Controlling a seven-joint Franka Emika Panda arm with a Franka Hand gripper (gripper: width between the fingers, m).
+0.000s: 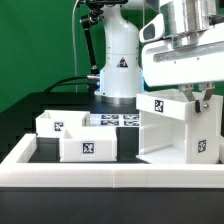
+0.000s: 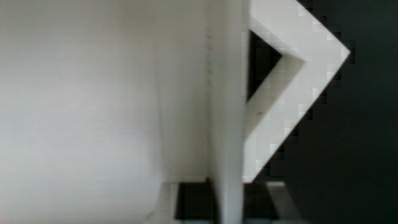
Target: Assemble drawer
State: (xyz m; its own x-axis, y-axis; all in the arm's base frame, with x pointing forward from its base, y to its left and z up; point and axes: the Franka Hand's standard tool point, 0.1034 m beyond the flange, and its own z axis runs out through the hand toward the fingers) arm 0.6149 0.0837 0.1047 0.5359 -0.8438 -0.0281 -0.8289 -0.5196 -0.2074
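The white drawer housing (image 1: 168,130) stands upright at the exterior view's right, with a tag on its side. My gripper (image 1: 197,97) comes down onto its top right edge. In the wrist view my gripper (image 2: 226,196) straddles a thin white wall of the housing (image 2: 228,100), and both dark fingers (image 2: 196,200) press against it, so it is shut on that wall. Two small open-topped white trays sit at the left: one in front (image 1: 88,146) and one behind it (image 1: 52,124), both tagged.
The low white rail (image 1: 110,172) edges the black table in front. The marker board (image 1: 118,119) lies flat behind the trays. The arm's white base (image 1: 118,65) stands at the back, before a green backdrop.
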